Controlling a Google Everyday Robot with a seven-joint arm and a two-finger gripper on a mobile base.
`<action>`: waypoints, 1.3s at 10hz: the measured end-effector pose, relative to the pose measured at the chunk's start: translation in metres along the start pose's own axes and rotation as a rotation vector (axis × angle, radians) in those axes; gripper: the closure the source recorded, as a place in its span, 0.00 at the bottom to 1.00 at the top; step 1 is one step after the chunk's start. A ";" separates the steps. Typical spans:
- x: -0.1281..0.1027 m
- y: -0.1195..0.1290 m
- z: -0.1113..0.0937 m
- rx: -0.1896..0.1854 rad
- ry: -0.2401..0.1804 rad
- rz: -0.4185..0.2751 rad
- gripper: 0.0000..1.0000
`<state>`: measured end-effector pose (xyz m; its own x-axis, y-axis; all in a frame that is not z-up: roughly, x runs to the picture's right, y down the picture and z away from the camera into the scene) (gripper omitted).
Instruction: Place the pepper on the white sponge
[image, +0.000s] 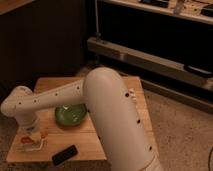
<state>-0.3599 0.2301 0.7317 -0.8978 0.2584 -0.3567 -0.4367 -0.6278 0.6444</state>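
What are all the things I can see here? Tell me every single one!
table: one, light wood, middle of the view
green bowl: one, green, on the table beside the arm
black slab: one, black and flat, near the table's front edge
white sponge: one, whitish, front left corner of the table
pepper: one, orange-red, at the sponge under the gripper; whether it rests there or is held is unclear
shelves: dark, behind the table
floor: speckled, right of the table
arm: one, white, reaching across the table to the left
gripper: one, at the arm's end, pointing down over the sponge
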 end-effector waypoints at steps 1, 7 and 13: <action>0.002 0.003 0.000 -0.005 -0.001 -0.001 0.97; 0.015 0.021 -0.003 -0.030 -0.008 -0.014 0.97; 0.011 0.016 -0.001 -0.032 -0.010 -0.005 0.97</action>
<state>-0.3764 0.2225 0.7372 -0.8963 0.2687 -0.3528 -0.4391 -0.6496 0.6206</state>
